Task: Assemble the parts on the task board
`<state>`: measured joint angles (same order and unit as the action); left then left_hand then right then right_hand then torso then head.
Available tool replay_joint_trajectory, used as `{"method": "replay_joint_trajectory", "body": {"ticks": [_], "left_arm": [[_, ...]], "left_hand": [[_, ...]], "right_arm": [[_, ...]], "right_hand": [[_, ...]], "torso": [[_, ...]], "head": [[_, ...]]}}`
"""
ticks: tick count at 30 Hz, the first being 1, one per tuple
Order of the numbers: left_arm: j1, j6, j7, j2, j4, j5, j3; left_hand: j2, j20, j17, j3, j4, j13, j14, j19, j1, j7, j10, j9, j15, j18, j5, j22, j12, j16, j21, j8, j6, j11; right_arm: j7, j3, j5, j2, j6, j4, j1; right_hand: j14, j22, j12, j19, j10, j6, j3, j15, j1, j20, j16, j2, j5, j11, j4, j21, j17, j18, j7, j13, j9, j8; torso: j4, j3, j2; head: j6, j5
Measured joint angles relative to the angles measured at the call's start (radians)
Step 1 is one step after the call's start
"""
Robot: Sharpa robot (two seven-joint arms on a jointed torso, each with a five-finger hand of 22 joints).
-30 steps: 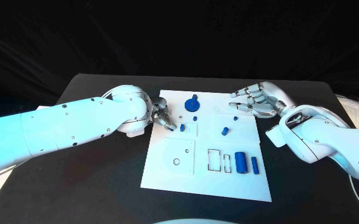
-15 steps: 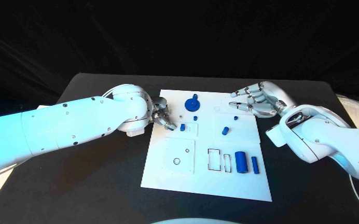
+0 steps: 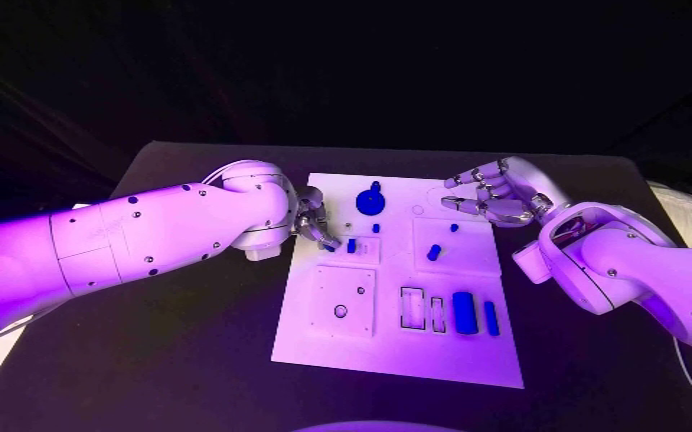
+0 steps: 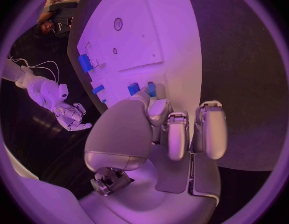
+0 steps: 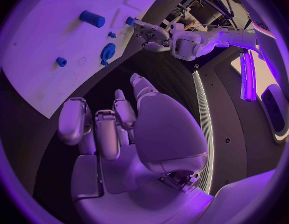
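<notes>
The white task board [image 3: 325,337] lies in the middle of the black table. My left hand [image 3: 310,224] rests at its left edge, and its fingertips [image 4: 158,106] reach a small blue part [image 3: 351,245] [image 4: 133,88] standing by a square recess. Whether they pinch it is unclear. My right hand [image 3: 498,194] [image 5: 113,124] hovers at the board's far right corner, fingers curled in on nothing. A blue gear-like part [image 3: 371,199] [image 5: 107,52], two small pegs [image 3: 376,227] [image 3: 453,227] and a short block [image 3: 433,250] lie on the far half.
Near the board's front right, a blue cylinder [image 3: 463,312] and a thin blue bar [image 3: 490,317] lie beside narrow slots [image 3: 414,308]. A square plate with a small ring [image 3: 342,311] sits at the front left. Bare black table [image 3: 188,352] runs along both sides.
</notes>
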<state>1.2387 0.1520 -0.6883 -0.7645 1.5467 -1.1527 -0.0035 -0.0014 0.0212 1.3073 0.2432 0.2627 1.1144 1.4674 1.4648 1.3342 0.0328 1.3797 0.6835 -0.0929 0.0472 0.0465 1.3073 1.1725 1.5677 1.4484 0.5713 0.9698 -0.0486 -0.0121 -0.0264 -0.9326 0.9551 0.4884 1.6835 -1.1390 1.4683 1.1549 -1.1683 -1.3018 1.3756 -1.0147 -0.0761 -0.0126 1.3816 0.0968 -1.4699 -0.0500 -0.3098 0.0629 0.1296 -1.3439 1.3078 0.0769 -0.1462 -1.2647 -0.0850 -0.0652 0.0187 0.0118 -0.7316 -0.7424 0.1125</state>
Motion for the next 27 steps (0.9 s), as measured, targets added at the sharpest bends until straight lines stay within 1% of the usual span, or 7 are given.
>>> {"method": "replay_joint_trajectory", "body": {"ticks": [2, 4, 9, 10, 14, 20, 27], "left_arm": [[0.000, 0.006, -0.002, 0.003, -0.005, 0.001, 0.000], [0.001, 0.011, -0.003, 0.005, -0.008, 0.001, 0.000], [0.001, 0.020, -0.005, 0.012, -0.013, 0.003, 0.000], [0.000, 0.022, -0.005, 0.013, -0.013, 0.004, 0.000], [0.000, 0.028, -0.005, 0.016, -0.017, 0.006, 0.000], [0.000, 0.034, -0.005, 0.019, -0.023, 0.007, -0.001], [0.000, 0.037, -0.005, 0.022, -0.026, 0.007, -0.001]], "left_hand": [[-0.005, 0.000, 0.000, -0.004, 0.011, 0.000, 0.000, 0.000, -0.016, -0.001, 0.002, -0.001, 0.000, 0.000, 0.003, 0.000, 0.000, 0.000, 0.000, -0.001, 0.001, -0.002], [-0.011, 0.000, 0.000, -0.007, 0.020, -0.001, 0.000, 0.000, -0.034, -0.010, 0.003, -0.003, 0.000, 0.000, 0.005, 0.000, 0.000, 0.000, 0.000, -0.007, 0.010, -0.003], [-0.020, 0.000, 0.000, -0.004, 0.023, 0.000, 0.000, 0.000, -0.058, -0.015, 0.001, -0.009, 0.000, 0.000, 0.007, 0.000, 0.001, 0.000, 0.004, -0.007, 0.019, -0.002], [-0.016, 0.000, 0.000, -0.003, 0.024, 0.001, 0.000, 0.000, -0.063, -0.017, 0.001, -0.009, 0.000, 0.000, 0.007, 0.000, 0.001, 0.000, 0.007, -0.007, 0.021, -0.002], [-0.020, 0.000, 0.000, 0.004, 0.026, 0.006, 0.000, 0.000, -0.083, -0.020, 0.001, -0.007, 0.000, 0.000, 0.007, 0.000, 0.001, 0.000, 0.008, -0.012, 0.028, -0.002], [-0.019, 0.000, 0.000, 0.023, 0.028, 0.007, 0.000, 0.000, -0.159, -0.017, 0.005, -0.002, 0.000, 0.000, 0.007, 0.001, 0.004, 0.000, 0.015, -0.013, 0.035, 0.002], [-0.025, 0.000, 0.001, 0.036, 0.030, 0.007, 0.000, 0.000, -0.191, -0.017, 0.009, 0.003, 0.000, 0.000, 0.007, 0.001, 0.005, 0.000, 0.015, -0.012, 0.043, -0.001]], "right_arm": [[0.000, 0.000, 0.000, 0.001, 0.000, 0.000, 0.000], [0.000, 0.000, 0.000, 0.001, 0.000, 0.001, 0.000], [0.000, 0.000, 0.000, 0.002, 0.000, 0.002, 0.000], [0.000, 0.000, 0.000, 0.002, 0.000, 0.002, 0.000], [0.000, 0.000, 0.000, 0.002, 0.000, 0.002, 0.000], [0.000, 0.000, 0.000, 0.003, 0.000, 0.002, 0.000], [0.000, 0.000, 0.000, 0.003, 0.000, 0.002, 0.000]], "right_hand": [[0.000, 0.000, 0.000, 0.000, 0.000, 0.000, 0.000, 0.000, 0.000, 0.000, 0.000, 0.000, 0.000, 0.000, 0.000, 0.000, 0.000, 0.000, 0.000, 0.000, 0.000, 0.000], [0.000, 0.000, 0.000, 0.000, 0.000, 0.000, 0.000, 0.000, 0.000, 0.000, 0.000, 0.000, 0.000, 0.000, 0.000, 0.000, 0.000, 0.000, 0.000, 0.000, 0.000, 0.000], [0.000, 0.000, 0.000, 0.000, 0.000, 0.000, 0.000, 0.000, 0.000, 0.000, 0.000, 0.000, 0.000, 0.000, 0.000, 0.000, 0.000, 0.000, 0.000, 0.000, 0.000, 0.000], [0.000, 0.000, 0.000, 0.000, 0.000, 0.000, 0.000, 0.000, 0.000, 0.000, 0.000, 0.000, 0.000, 0.000, 0.000, 0.000, 0.000, 0.000, 0.000, 0.000, 0.000, 0.000], [0.000, 0.000, 0.000, 0.000, 0.000, 0.000, 0.000, 0.000, 0.000, 0.000, 0.000, 0.000, 0.000, 0.000, 0.000, 0.000, 0.000, 0.000, 0.000, 0.000, 0.000, 0.000], [0.000, 0.000, 0.000, 0.000, 0.000, 0.000, 0.000, 0.000, 0.000, 0.000, 0.000, 0.000, 0.000, 0.000, 0.000, 0.000, 0.000, 0.000, 0.000, 0.000, 0.000, 0.000], [0.000, 0.000, 0.000, 0.000, 0.000, 0.000, 0.000, 0.000, 0.000, 0.000, 0.000, 0.000, 0.000, 0.000, 0.000, 0.000, 0.000, 0.000, 0.000, 0.000, 0.000, 0.000]], "torso": [[0.0001, 0.0000, 0.000], [0.0001, -0.0001, 0.000], [0.0001, -0.0002, 0.000], [0.0001, -0.0002, 0.000], [0.0000, -0.0006, 0.000], [-0.0004, -0.0008, 0.000], [-0.0005, -0.0010, 0.000]], "head": [[0.000, -0.001], [0.000, -0.001], [0.000, -0.001], [0.000, -0.001], [0.000, -0.002], [0.000, -0.003], [0.001, -0.003]]}}
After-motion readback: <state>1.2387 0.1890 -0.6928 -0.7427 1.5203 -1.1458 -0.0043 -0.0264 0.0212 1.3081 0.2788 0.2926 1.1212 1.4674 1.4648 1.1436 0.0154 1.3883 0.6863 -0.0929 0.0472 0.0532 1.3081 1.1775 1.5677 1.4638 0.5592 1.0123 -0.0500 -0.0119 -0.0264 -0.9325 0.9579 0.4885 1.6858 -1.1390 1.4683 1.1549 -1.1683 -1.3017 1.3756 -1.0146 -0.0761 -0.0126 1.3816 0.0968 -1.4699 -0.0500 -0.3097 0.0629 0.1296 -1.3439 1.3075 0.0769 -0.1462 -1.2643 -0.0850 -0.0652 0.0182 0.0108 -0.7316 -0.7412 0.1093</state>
